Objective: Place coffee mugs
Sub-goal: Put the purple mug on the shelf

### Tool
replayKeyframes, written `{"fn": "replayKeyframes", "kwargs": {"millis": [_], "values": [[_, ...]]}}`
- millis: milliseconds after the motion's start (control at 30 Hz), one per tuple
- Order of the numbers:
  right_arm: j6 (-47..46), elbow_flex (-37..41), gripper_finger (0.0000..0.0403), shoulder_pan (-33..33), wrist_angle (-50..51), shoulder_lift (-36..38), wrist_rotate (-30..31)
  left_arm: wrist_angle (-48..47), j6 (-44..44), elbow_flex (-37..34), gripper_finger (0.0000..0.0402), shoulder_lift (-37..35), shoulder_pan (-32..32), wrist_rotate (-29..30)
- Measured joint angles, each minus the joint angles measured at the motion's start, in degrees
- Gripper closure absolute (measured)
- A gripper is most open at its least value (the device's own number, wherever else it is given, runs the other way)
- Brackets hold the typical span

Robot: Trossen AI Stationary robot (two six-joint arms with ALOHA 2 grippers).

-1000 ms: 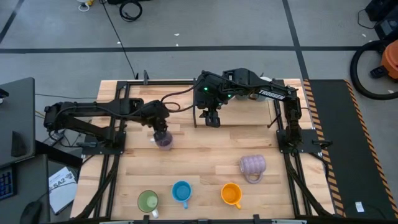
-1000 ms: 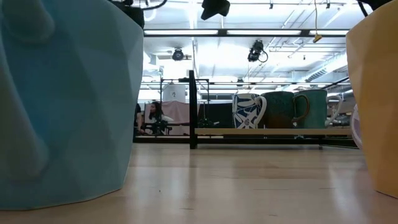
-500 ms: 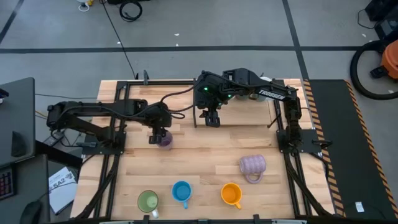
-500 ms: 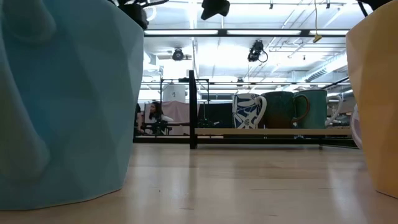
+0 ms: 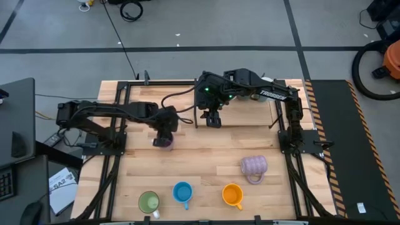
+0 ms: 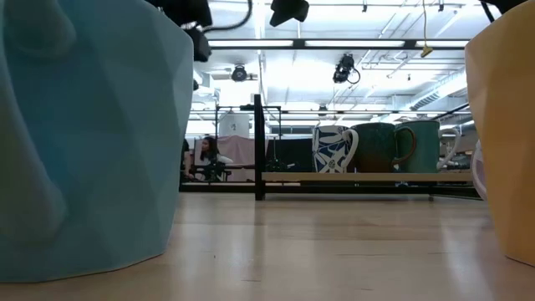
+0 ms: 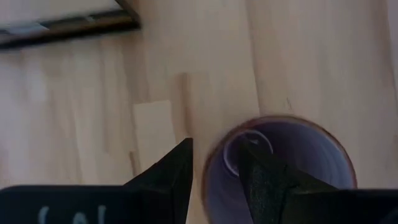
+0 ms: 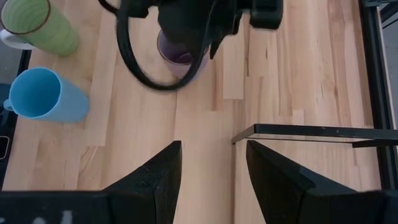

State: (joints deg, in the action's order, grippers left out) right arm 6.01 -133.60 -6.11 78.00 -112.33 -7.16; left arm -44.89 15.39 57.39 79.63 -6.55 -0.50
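three mugs in a front row on the table, ribbed mug behind at right

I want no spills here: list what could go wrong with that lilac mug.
1. The left hand is still coming down over the lilac mug, fingers part open astride its rim; the mug could tilt or slip.
2. The black shelf frame and the waiting right hand, open, sit close; the mug might clip either.

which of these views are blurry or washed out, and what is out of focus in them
Low view: the blue mug and orange mug sit close to the lens and look soft; the ceiling lights glare white. Left wrist view: soft all over, the lilac mug and the left gripper over its rim blurred. High view and right wrist view: evenly lit, fairly sharp.
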Motion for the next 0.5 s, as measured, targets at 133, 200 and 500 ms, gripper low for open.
{"fn": "replayKeyframes", "kwargs": {"millis": [133,200,500], "values": [[0.1,0.0,0.0218,0.0,0.0,0.0,0.0,-0.3,0.7,0.0,0.0271,2.4,0.0,-0.8],[0.1,0.0,0.0218,0.0,0.0,0.0,0.0,0.3,0.7,0.0,0.0271,3.5,0.0,-0.8],[0.1,0.0,0.0218,0.0,0.4,0.0,0.0,0.8,-3.5,0.0,0.0294,5.8,0.0,-0.7]]}}
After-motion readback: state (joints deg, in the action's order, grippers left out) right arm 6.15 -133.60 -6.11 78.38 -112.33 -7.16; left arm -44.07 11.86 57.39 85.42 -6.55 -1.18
